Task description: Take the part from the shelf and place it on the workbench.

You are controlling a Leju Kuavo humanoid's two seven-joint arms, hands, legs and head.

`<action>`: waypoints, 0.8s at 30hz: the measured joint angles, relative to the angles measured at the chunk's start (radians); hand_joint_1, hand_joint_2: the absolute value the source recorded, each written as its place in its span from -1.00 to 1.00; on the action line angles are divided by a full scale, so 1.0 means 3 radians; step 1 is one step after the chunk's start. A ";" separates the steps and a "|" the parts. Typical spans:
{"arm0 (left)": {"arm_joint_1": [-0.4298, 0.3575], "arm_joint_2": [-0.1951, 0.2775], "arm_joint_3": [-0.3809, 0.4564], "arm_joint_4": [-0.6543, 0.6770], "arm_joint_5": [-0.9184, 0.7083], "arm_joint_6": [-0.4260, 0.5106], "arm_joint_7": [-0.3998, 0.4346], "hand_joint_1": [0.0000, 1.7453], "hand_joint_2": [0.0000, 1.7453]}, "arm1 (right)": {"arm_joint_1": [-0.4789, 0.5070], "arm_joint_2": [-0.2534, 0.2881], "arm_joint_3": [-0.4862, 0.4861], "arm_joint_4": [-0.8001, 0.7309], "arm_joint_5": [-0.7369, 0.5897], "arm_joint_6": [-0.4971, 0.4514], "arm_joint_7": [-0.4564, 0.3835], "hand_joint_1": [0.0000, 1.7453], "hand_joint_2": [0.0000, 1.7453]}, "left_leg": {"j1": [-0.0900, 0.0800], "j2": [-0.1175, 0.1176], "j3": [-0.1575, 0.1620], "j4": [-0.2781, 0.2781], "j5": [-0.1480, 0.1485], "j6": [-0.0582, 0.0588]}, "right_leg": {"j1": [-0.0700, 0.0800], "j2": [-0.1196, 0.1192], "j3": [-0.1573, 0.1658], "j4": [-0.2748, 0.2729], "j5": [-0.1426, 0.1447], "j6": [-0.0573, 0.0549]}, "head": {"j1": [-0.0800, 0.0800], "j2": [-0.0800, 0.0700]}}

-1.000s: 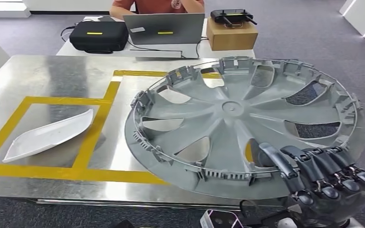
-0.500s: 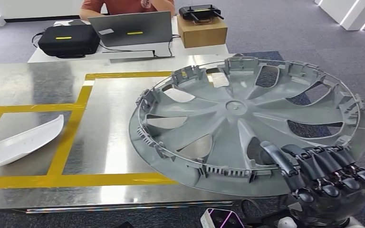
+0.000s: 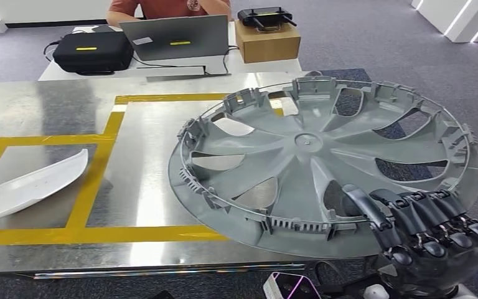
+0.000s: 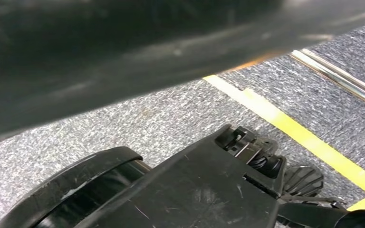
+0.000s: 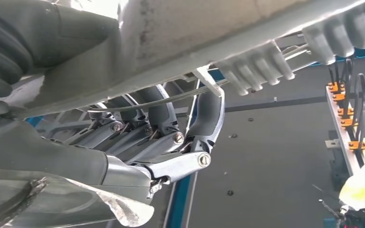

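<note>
A large grey wheel cover point(image 3: 323, 165), inner side up with ribbed clips round its rim, hangs over the right end of the steel workbench point(image 3: 56, 106). My right hand point(image 3: 426, 240) grips its near right rim, dark fingers curled over the edge. In the right wrist view the fingers point(image 5: 171, 137) hook round the cover's rim point(image 5: 266, 61) from below. A white curved part point(image 3: 28, 187) lies on the bench at the left, inside a yellow taped rectangle point(image 3: 96, 187).
Behind the bench stands a white table with a black case point(image 3: 93, 51), an open laptop point(image 3: 174, 37) and a cardboard box point(image 3: 267, 40) with a black device on it. A person sits behind the laptop. Grey carpet surrounds the bench.
The whole view has shifted: the bench and white part slid left in the picture, then barely moved. The wheel cover stays in my right hand's grip, at the same place in the picture.
</note>
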 joint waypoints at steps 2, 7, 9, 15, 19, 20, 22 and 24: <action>0.0000 0.0000 0.0001 0.0000 -0.0001 0.0000 0.0000 -1.00 -1.00 | 0.0000 0.0000 0.0000 0.0000 0.0000 0.0000 0.0000 1.00 1.00 | -0.0003 0.0000 -0.0002 0.0004 -0.0001 0.0001 | -0.0003 0.0000 0.0000 -0.0001 0.0001 0.0002 | 0.0000 0.0000; 0.0000 0.0001 0.0002 0.0000 -0.0003 0.0000 0.0000 -1.00 -1.00 | 0.0000 0.0000 -0.0002 0.0000 0.0000 0.0000 0.0000 1.00 1.00 | -0.0006 0.0000 -0.0005 0.0011 -0.0002 0.0003 | -0.0007 0.0000 0.0000 -0.0002 0.0004 0.0007 | 0.0000 0.0000; 0.0000 0.0001 0.0005 0.0000 -0.0006 0.0000 0.0000 -1.00 -1.00 | 0.0000 0.0000 -0.0003 0.0000 0.0000 0.0000 0.0000 1.00 1.00 | -0.0006 0.0000 -0.0006 0.0014 -0.0003 0.0004 | -0.0007 0.0000 0.0000 -0.0002 0.0004 0.0007 | 0.0000 0.0000; 0.0000 0.0001 0.0018 0.0001 -0.0012 0.0000 0.0000 -1.00 -1.00 | 0.0002 0.0000 -0.0009 0.0002 0.0000 0.0000 0.0017 1.00 1.00 | -0.0006 0.0000 -0.0007 0.0015 -0.0003 0.0005 | -0.0007 0.0000 0.0000 -0.0002 0.0005 0.0007 | -0.0001 0.0000; 0.0000 0.0001 0.0023 0.0000 -0.0037 -0.0007 0.0004 -1.00 -1.00 | 0.0002 0.0000 -0.0012 0.0038 0.0000 0.0000 0.0060 1.00 1.00 | -0.0006 0.0000 -0.0007 0.0015 -0.0003 0.0005 | -0.0007 0.0000 0.0000 -0.0002 0.0005 0.0007 | 0.0000 0.0000; 0.0000 0.0000 0.0024 0.0000 -0.0038 -0.0006 0.0006 -1.00 -1.00 | 0.0002 0.0000 -0.0012 0.0069 0.0001 0.0000 0.0076 1.00 1.00 | -0.0006 0.0000 -0.0007 0.0015 -0.0003 0.0005 | -0.0007 0.0000 0.0000 -0.0002 0.0005 0.0007 | -0.0001 0.0000; 0.0000 0.0000 0.0027 0.0000 -0.0023 -0.0003 0.0012 -1.00 -1.00 | 0.0004 -0.0001 -0.0010 0.0156 0.0001 0.0000 0.0120 1.00 1.00 | -0.0006 0.0000 -0.0007 0.0015 -0.0003 0.0005 | -0.0007 0.0000 0.0000 -0.0002 0.0005 0.0007 | 0.0000 0.0000; 0.0001 0.0001 0.0027 0.0000 -0.0008 -0.0001 0.0019 -1.00 -1.00 | 0.0021 -0.0001 -0.0002 0.0273 0.0003 0.0000 0.0152 1.00 1.00 | -0.0006 0.0000 -0.0007 0.0015 -0.0003 0.0005 | -0.0007 0.0000 0.0000 -0.0002 0.0005 0.0007 | 0.0000 0.0000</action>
